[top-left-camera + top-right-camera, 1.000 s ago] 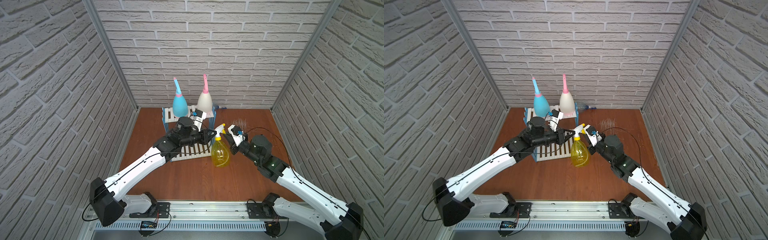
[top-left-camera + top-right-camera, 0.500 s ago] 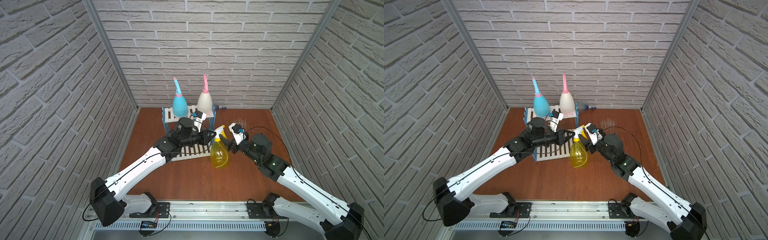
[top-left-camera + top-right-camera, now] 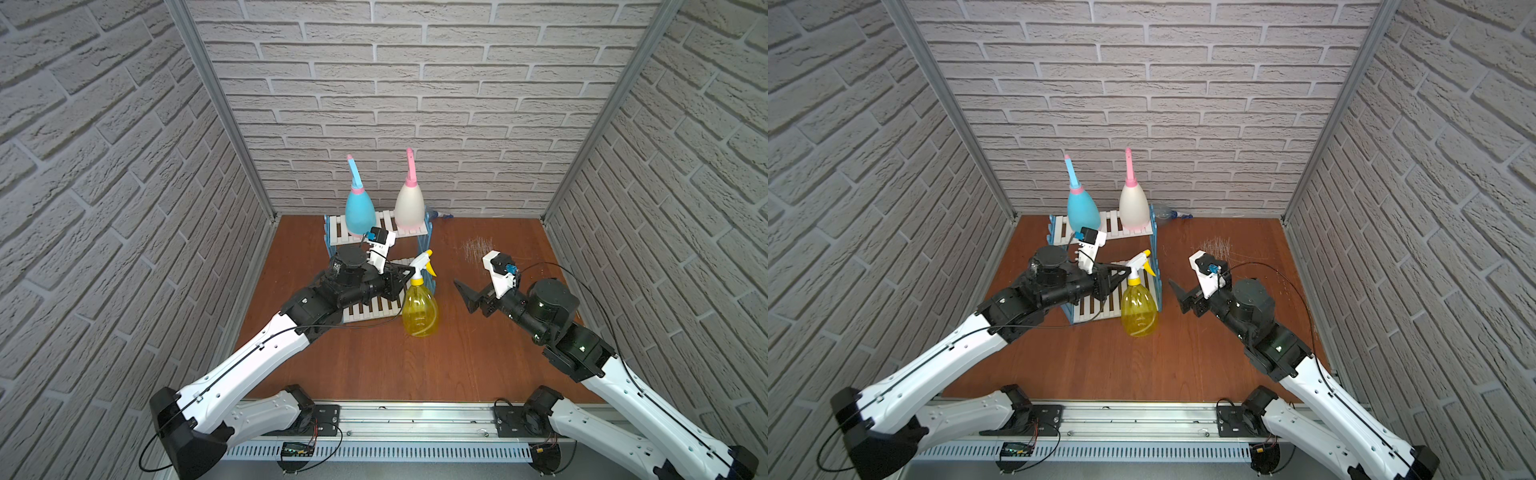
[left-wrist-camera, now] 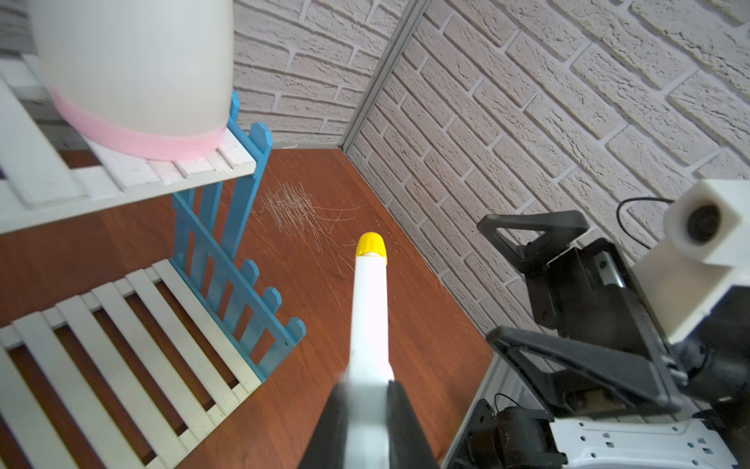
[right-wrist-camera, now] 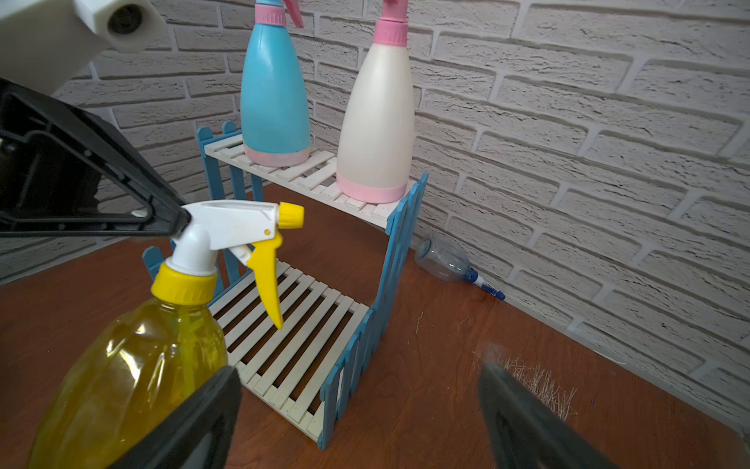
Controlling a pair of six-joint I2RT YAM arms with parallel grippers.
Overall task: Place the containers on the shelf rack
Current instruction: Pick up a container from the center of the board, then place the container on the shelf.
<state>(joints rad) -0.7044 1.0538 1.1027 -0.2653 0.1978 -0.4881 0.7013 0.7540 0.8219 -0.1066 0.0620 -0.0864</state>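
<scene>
Two bottles, blue and cream, top the rack; left end effector clamps the yellow bottle, right end effector gapes empty, clear bottle lies at tabletop's back edge.

Left arm and right arm have white links and black joints.

Bright, even light, soft shadows; both top views bow at the edges, and close fingers blur in wrist views.
</scene>
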